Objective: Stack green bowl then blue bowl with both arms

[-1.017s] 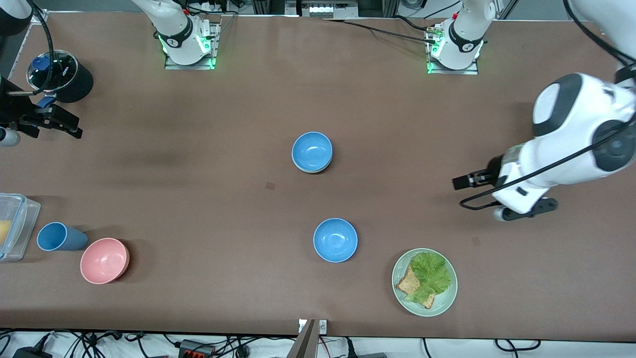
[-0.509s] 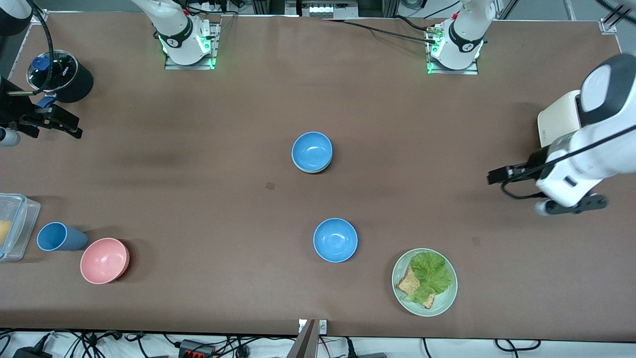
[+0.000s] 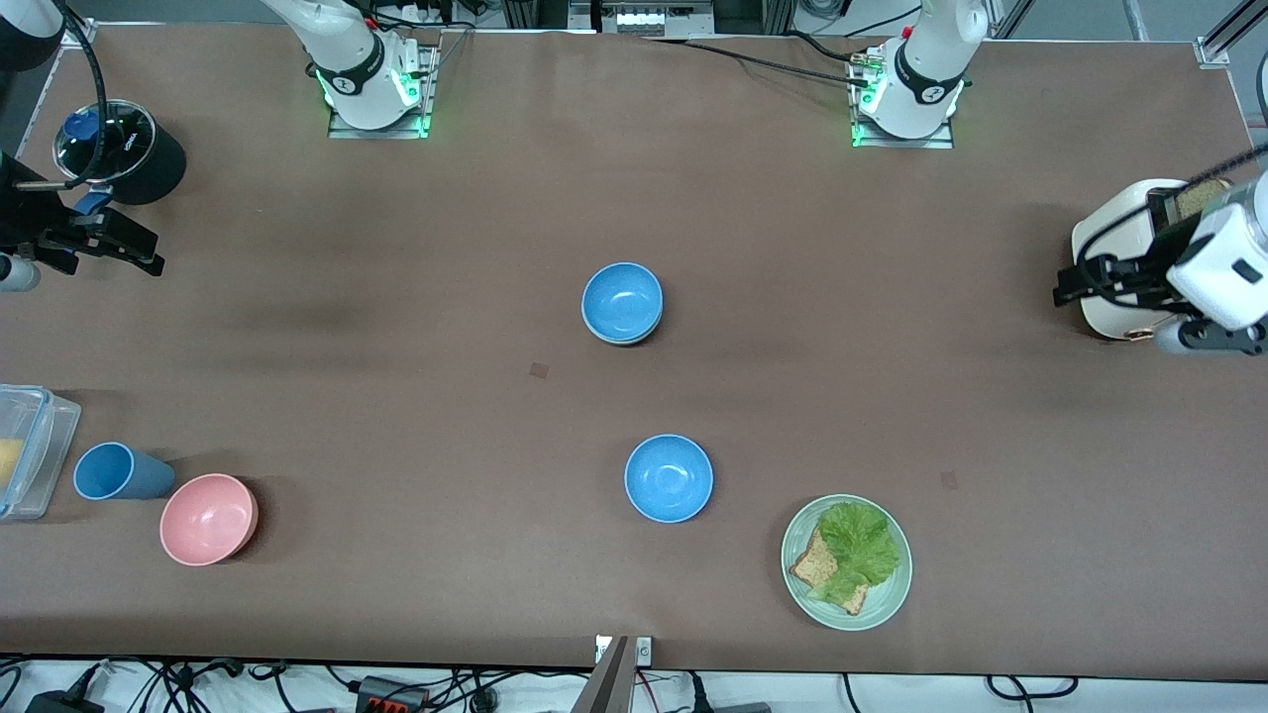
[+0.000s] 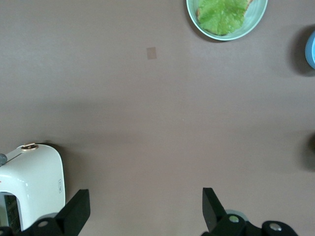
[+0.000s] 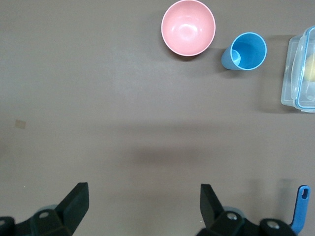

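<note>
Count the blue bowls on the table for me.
2. One blue bowl sits mid-table, nested on another bowl whose pale rim peeks out beneath it. The second blue bowl lies nearer the front camera, beside the green plate. The stack could hide more.

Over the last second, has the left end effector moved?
Yes. The left end effector has pulled away from the stacked blue bowl toward the left arm's end of the table, and now hangs open over the toaster.
</note>
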You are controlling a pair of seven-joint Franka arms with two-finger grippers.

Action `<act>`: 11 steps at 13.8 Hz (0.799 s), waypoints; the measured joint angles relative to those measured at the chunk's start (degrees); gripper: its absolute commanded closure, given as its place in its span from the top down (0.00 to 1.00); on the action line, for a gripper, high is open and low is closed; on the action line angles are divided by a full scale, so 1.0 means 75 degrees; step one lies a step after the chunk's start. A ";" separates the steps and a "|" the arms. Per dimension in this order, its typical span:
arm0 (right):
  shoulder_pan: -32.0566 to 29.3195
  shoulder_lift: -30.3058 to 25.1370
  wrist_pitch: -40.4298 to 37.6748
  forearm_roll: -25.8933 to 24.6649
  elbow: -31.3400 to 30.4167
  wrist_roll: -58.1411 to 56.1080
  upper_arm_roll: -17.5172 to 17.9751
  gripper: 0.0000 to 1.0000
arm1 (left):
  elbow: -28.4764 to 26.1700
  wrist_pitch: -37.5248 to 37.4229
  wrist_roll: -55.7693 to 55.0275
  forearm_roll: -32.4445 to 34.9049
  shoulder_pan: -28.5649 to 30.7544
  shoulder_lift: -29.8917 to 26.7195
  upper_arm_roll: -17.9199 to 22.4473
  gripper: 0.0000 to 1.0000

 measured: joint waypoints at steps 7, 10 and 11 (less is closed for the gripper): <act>0.0000 0.0001 0.0000 0.0000 0.0000 0.0000 -0.0001 1.00 | -0.0041 0.0294 0.0000 -0.0199 -0.0097 -0.0092 0.0088 1.00; 0.0000 0.0001 0.0000 0.0000 0.0000 0.0000 -0.0001 1.00 | -0.0006 -0.0183 -0.0071 -0.0199 -0.0113 -0.0312 0.0105 1.00; 0.0000 0.0000 0.0000 0.0000 0.0000 0.0000 -0.0001 1.00 | -0.0005 -0.0259 -0.0163 -0.0199 -0.0134 -0.0377 0.0101 1.00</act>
